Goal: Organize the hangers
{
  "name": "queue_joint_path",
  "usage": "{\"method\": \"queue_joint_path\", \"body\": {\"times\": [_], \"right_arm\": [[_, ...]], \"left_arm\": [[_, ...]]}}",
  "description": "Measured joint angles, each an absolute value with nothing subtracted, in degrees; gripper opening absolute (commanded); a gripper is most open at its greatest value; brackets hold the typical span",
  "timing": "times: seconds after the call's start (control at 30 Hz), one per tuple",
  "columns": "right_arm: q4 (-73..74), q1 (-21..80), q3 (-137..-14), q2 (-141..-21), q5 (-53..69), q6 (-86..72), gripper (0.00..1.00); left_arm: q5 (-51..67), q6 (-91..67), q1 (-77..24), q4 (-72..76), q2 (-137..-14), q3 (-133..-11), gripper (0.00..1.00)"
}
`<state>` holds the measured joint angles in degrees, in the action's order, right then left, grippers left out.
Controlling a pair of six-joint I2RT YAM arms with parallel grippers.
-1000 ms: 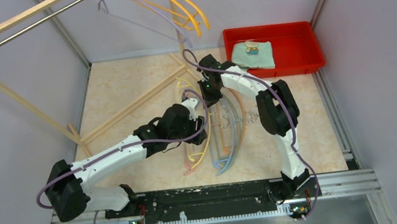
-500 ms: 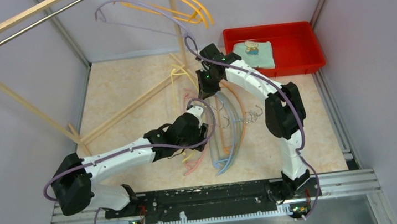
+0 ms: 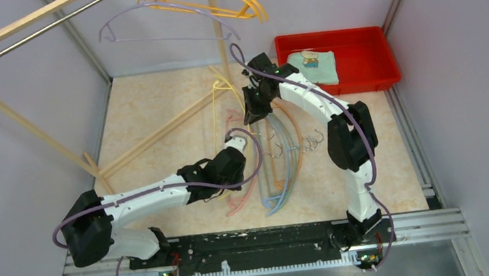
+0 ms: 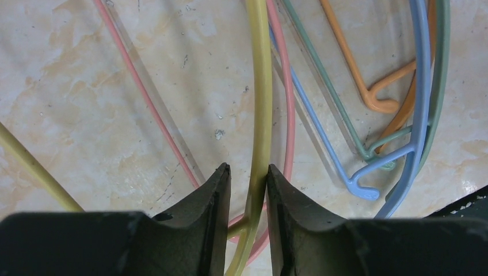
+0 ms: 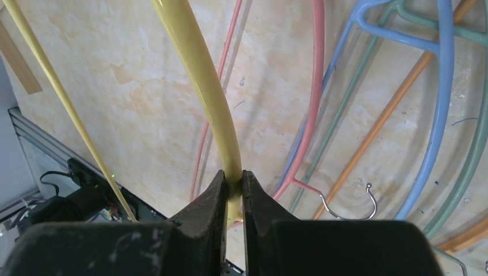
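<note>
The yellow hanger [image 5: 201,86] is pinched tight in the right gripper [image 5: 233,175]. Its bar runs away ahead of the fingers and looks raised off the table [image 5: 144,75]. The left gripper [image 4: 248,169] straddles the same bar further along, with one pad touching and a sliver of gap on the other side, so it's not clamped yet imo. The pink hanger [image 4: 288,103] lies right under those jaws, and the blue hanger [image 4: 423,75] is off to their right. If the left closes low it could nip the pink one too and drag the pile. Uneven pulling could also twist the thin bar loose.
</note>
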<state>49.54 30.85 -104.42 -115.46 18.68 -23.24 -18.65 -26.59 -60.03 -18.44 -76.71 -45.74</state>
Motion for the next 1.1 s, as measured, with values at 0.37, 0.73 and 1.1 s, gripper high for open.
{"method": "queue_joint_path", "body": {"times": [0.37, 0.73, 1.1], "right_arm": [[50.41, 29.56, -105.19, -114.13, 24.08, -24.12, 0.21], [45.21, 22.31, -97.32, -104.44, 24.34, -26.96, 0.75], [38.46, 12.25, -81.60, -98.26, 22.28, -29.10, 0.75]], "left_arm": [[-17.47, -26.06, -60.29, -16.19, -77.89, -45.19, 0.00], [-20.53, -31.16, -60.82, -24.62, -72.47, -45.12, 0.00], [-28.40, -44.73, -60.82, -34.68, -53.12, -53.69, 0.00]]}}
